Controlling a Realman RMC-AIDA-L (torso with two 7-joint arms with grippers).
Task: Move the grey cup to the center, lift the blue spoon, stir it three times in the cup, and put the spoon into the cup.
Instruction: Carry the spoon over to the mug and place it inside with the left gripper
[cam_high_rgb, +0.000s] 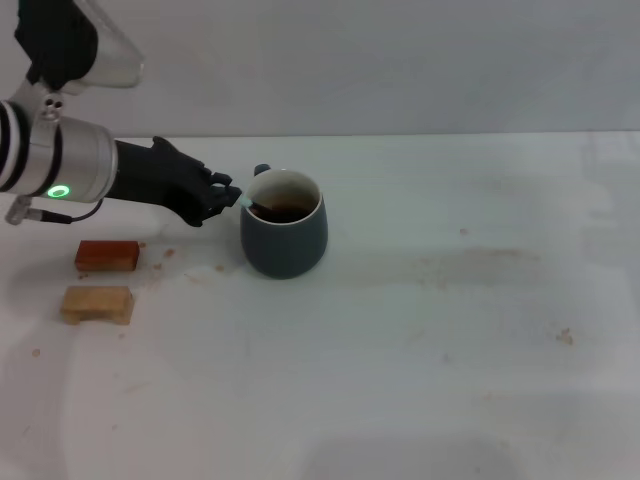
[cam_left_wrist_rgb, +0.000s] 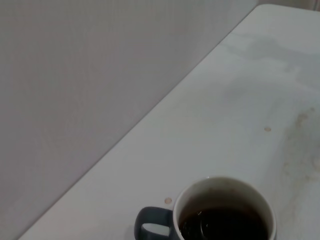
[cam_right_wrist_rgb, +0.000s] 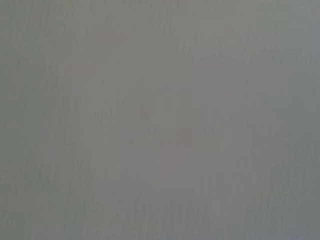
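The grey cup (cam_high_rgb: 285, 238) stands left of the table's middle in the head view, with dark liquid inside and its handle (cam_high_rgb: 261, 170) pointing away from me. My left gripper (cam_high_rgb: 229, 193) reaches in from the left and is shut on the pale handle of the blue spoon (cam_high_rgb: 248, 202), just outside the cup's left rim. The spoon slants over the rim, its lower end down in the liquid. The left wrist view looks down on the cup (cam_left_wrist_rgb: 224, 186) and its loop handle (cam_left_wrist_rgb: 148, 223). My right gripper is out of view.
A red-brown block (cam_high_rgb: 106, 255) and a tan wooden block (cam_high_rgb: 97, 304) lie on the white table left of the cup, below my left arm. Faint brown stains (cam_high_rgb: 480, 262) streak the table to the cup's right. The table's back edge meets a plain wall.
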